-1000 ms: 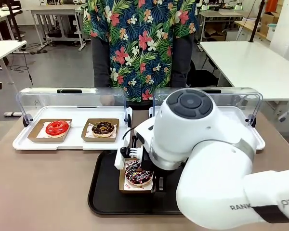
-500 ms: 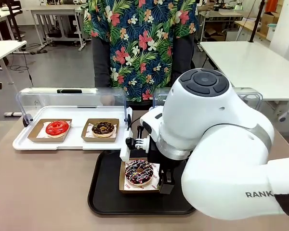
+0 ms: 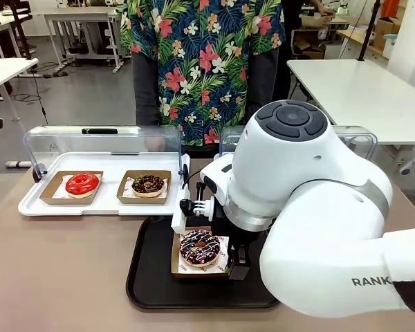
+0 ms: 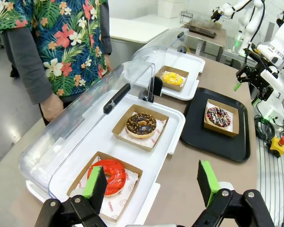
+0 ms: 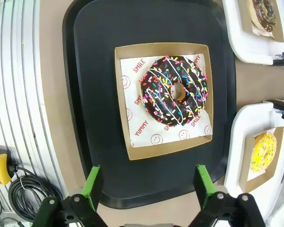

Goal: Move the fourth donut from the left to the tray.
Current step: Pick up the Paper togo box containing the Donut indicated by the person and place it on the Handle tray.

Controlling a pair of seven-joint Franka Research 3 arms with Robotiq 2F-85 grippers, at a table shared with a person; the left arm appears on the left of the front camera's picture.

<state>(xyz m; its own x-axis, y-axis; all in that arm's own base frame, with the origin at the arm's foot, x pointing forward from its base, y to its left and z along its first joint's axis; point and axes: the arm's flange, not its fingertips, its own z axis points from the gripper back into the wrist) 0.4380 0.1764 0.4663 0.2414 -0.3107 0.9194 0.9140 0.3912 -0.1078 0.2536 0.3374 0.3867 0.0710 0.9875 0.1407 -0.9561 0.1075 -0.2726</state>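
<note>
The dark chocolate donut with white drizzle and coloured sprinkles lies in its square brown holder on the black tray, near the tray's middle. My right gripper hangs just above it, open, touching nothing. In the right wrist view the green pads stand wide apart below the donut, and the tray spreads under it. My left gripper is open and empty, high over the table's left end. It looks across at the donut, the tray and the right gripper.
Two white display trays with raised clear lids stand behind the black tray. The left one holds a red donut and a chocolate crumb donut; the right holds a yellow donut. A person in a floral shirt stands opposite.
My right gripper has let go of the donut's holder and risen off it. The holder now lies flat on the black tray. The left display tray is unchanged.
</note>
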